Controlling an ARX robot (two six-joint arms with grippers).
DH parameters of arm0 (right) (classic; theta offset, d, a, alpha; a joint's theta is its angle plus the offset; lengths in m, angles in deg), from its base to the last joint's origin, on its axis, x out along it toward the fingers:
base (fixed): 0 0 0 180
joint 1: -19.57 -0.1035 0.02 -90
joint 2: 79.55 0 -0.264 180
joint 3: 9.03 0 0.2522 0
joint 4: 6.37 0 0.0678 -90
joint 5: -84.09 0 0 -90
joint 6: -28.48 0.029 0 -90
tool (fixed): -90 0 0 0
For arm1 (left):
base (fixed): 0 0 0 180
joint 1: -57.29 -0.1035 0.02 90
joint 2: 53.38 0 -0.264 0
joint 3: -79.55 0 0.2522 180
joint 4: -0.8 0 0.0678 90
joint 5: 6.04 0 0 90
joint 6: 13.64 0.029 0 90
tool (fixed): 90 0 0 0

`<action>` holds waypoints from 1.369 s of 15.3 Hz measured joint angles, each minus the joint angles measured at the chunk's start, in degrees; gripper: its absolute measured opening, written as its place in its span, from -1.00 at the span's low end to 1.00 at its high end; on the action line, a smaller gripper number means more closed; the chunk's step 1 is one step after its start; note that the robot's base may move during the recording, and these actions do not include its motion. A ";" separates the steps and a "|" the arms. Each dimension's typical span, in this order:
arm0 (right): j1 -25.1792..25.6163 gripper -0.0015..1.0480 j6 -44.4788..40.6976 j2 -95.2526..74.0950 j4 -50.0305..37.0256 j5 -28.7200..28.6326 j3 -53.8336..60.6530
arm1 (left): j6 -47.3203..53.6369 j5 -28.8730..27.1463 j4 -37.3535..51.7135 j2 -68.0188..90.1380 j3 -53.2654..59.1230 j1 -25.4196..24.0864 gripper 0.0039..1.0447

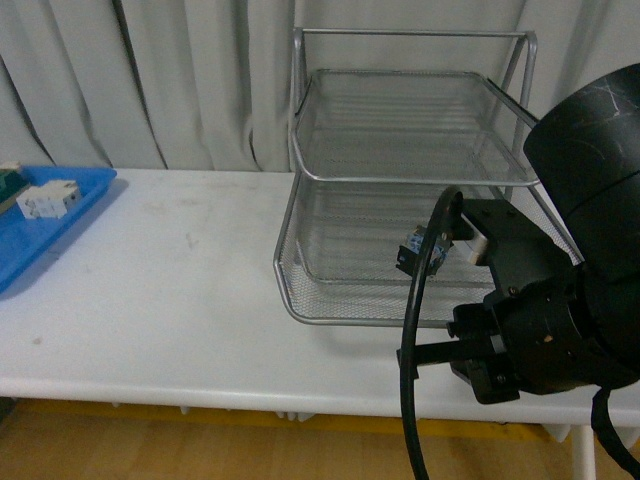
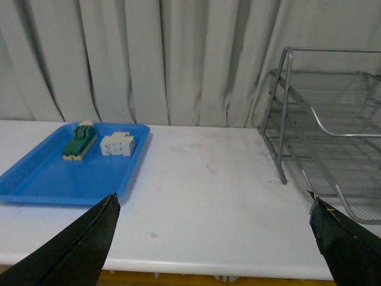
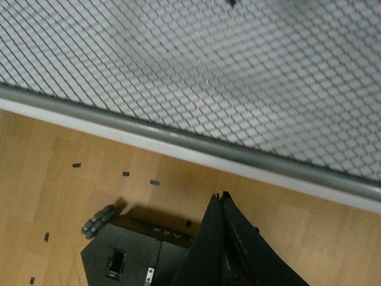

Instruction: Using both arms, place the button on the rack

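On the white table [image 1: 180, 300], you had the silver wire rack [image 1: 400, 130] standing toward the right side, backed by a pale curtain [image 2: 166, 59]. Your front camera showed a small dark, bluish part that appeared to be the button [image 1: 415, 250]; it lay within the lowest tray visible, near that tray's front right area. Your right arm [image 1: 560, 330] partly covered it from the front, and a black cable [image 1: 408, 380] crossed just before it. No red cap was distinguishable at this size.

Your right gripper [image 3: 221, 205] had its two fingers pressed together with nothing between them. It sat in front of the mesh floor and front rim of the rack, near the table's front edge.

Your left gripper [image 2: 214, 238] was spread wide and held nothing; only its two dark fingertips [image 2: 89, 238] showed at the picture edges. It hung in front of the table, well apart from the rack.

At the far left of the table, a blue tray [image 2: 53, 179] carried a green block [image 2: 78, 144] and a white block [image 2: 117, 145], set side by side.
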 joint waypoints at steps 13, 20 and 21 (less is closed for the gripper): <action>5.29 -0.96 -7.08 -13.88 -0.66 5.40 -20.39 | 0.00 0.00 0.00 0.00 0.00 0.00 0.88; 6.75 -0.96 -5.40 -13.18 -6.75 10.29 -18.34 | 0.00 0.00 0.00 0.00 0.00 0.00 0.88; 6.88 -0.96 -4.81 -12.39 -5.64 9.27 -17.57 | 0.00 0.00 0.00 0.00 0.00 0.00 0.88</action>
